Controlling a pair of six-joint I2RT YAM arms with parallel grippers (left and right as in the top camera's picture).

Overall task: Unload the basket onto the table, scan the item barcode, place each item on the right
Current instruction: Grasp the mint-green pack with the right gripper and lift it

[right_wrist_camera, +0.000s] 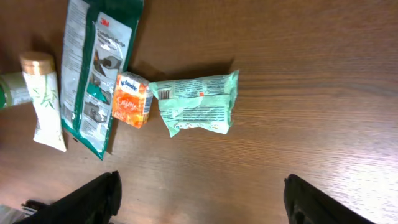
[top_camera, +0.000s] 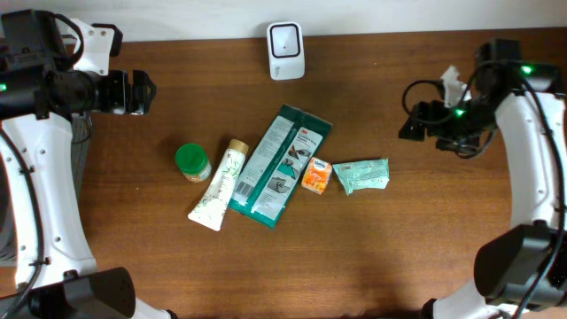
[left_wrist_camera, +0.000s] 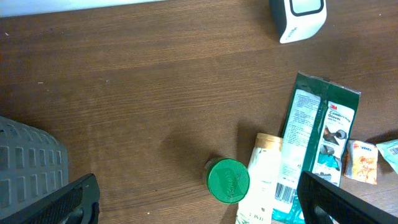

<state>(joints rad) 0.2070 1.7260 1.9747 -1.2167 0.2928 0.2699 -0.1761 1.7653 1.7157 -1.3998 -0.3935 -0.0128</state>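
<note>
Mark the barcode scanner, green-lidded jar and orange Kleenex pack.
barcode scanner (top_camera: 285,44), overhead view, middle of its white body.
green-lidded jar (left_wrist_camera: 228,180), left wrist view, centre of the lid.
orange Kleenex pack (right_wrist_camera: 131,99), right wrist view, middle of the printed front.

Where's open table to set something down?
Bare wood lies left of the green-lidded jar, right of the mint packet, and in front of the tube, toward the robot. Crowded in the middle: jar, tube, green package, orange pack side by side.

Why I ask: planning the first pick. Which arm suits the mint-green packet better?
Right. The open right end effector hangs nearest the mint-green packet, at its end of the row; the left end effector sits beyond the jar.
</note>
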